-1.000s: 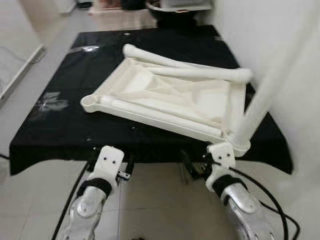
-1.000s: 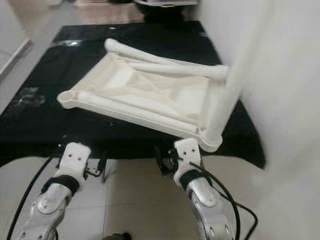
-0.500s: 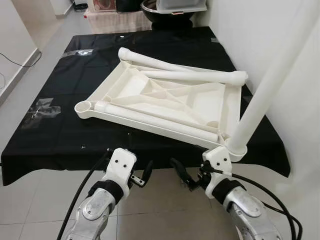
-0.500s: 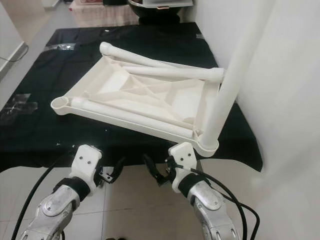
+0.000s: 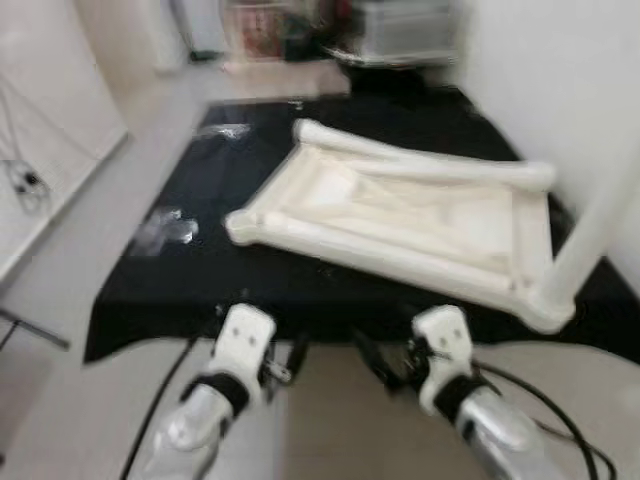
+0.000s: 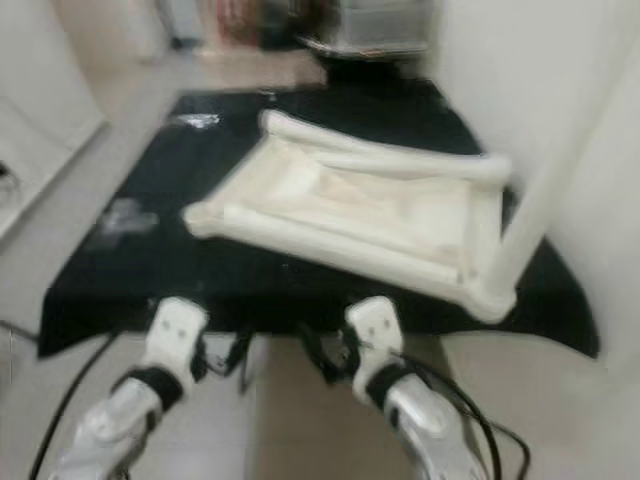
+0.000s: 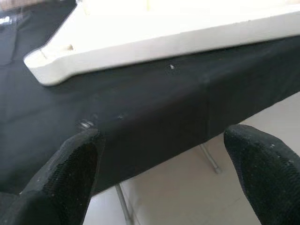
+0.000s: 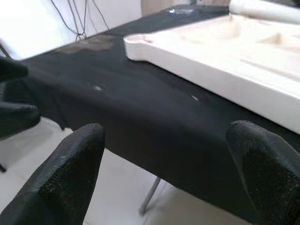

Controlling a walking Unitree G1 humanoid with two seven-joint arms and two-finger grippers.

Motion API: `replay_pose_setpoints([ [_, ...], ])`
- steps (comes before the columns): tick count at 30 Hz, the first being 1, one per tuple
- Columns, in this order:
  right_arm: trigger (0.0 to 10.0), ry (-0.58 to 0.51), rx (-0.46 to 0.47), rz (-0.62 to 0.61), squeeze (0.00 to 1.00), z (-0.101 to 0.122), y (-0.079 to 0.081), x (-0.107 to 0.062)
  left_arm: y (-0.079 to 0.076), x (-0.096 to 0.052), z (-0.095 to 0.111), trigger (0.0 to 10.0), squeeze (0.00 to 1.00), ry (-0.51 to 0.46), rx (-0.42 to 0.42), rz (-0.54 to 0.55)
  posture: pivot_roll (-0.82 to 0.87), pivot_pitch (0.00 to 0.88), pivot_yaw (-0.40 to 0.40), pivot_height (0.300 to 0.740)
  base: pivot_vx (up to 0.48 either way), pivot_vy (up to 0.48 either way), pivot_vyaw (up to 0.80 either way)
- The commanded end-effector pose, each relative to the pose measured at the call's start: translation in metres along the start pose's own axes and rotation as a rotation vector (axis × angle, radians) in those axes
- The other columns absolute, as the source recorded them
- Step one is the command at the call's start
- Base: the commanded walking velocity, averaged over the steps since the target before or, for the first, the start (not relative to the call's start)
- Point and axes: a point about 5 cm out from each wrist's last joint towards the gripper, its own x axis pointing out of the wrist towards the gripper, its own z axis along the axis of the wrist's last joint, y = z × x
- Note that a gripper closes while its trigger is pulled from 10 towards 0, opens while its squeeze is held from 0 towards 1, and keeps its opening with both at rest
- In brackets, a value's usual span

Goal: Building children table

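A white plastic table top (image 5: 400,215) lies upside down on the black-covered table (image 5: 170,270). Two loose white legs rest along its far side and another (image 5: 370,250) along its near side. A fourth leg (image 5: 590,240) stands upright in the near right corner socket. Both grippers hover low in front of the table's near edge, over the floor. My left gripper (image 5: 285,365) is open and empty, with the top's corner (image 7: 47,65) ahead of it. My right gripper (image 5: 375,365) is also open and empty, facing the top's near rim (image 8: 225,61).
A white wall (image 5: 560,80) runs close along the table's right side. Boxes and a bin (image 5: 400,30) stand beyond the far end. Cables (image 5: 25,180) lie by the wall at left. Pale tape marks (image 5: 165,230) show on the black cloth. Tiled floor lies below the grippers.
The whole picture has shifted and blurred, so the camera has moved. Both grippers stay open before the near edge. The table top and legs have not visibly moved.
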Motion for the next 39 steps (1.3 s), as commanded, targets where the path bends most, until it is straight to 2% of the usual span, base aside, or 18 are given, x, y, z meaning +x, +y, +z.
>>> replay_pose_setpoints([
  [1, 10.0, 0.004, -0.003, -0.005, 0.0, -0.001, 0.002, 0.0, 0.004, -0.002, -0.004, 10.0, 0.0, 0.023, 0.003, 0.013, -0.06, 0.113, -0.014, 0.74, 0.0, 0.476, 0.0],
  [11, 10.0, 0.005, -0.009, -0.04, 0.0, -0.001, 0.0, 0.002, 0.006, 0.0, -0.004, 10.0, 0.0, 0.024, 0.006, 0.014, -0.07, 0.113, -0.003, 0.74, 0.0, 0.477, 0.0],
  [21, 10.0, 0.029, -0.01, -0.101, 0.0, -0.004, -0.003, 0.002, 0.008, -0.003, -0.004, 10.0, 0.0, 0.012, 0.006, 0.026, -0.07, 0.112, -0.003, 0.74, 0.0, 0.0, 0.0],
  [27, 10.0, 0.046, 0.012, -0.116, 0.0, -0.007, -0.004, 0.003, 0.014, -0.006, -0.005, 10.0, 0.0, 0.024, -0.005, 0.098, -0.07, 0.11, -0.004, 0.74, 0.0, 0.0, -0.8],
  [30, 10.0, 0.048, 0.014, -0.122, 0.0, -0.007, -0.005, 0.003, 0.017, -0.006, -0.004, 10.0, 0.0, 0.022, 0.015, 0.116, -0.07, 0.11, -0.005, 0.74, 0.0, 0.0, -0.8],
  [36, 10.0, 0.039, -0.024, -0.117, 0.0, -0.005, -0.004, 0.004, 0.013, -0.006, 0.002, 10.0, 0.0, -0.024, 0.004, 0.056, -0.07, 0.107, -0.005, 0.74, 0.066, 0.0, -0.27],
  [39, 10.0, 0.026, -0.003, -0.108, 0.0, -0.005, -0.003, 0.005, 0.012, -0.004, 0.006, 10.0, 0.0, -0.044, -0.004, 0.047, -0.07, 0.106, -0.005, 0.74, 0.437, 0.0, -0.48],
])
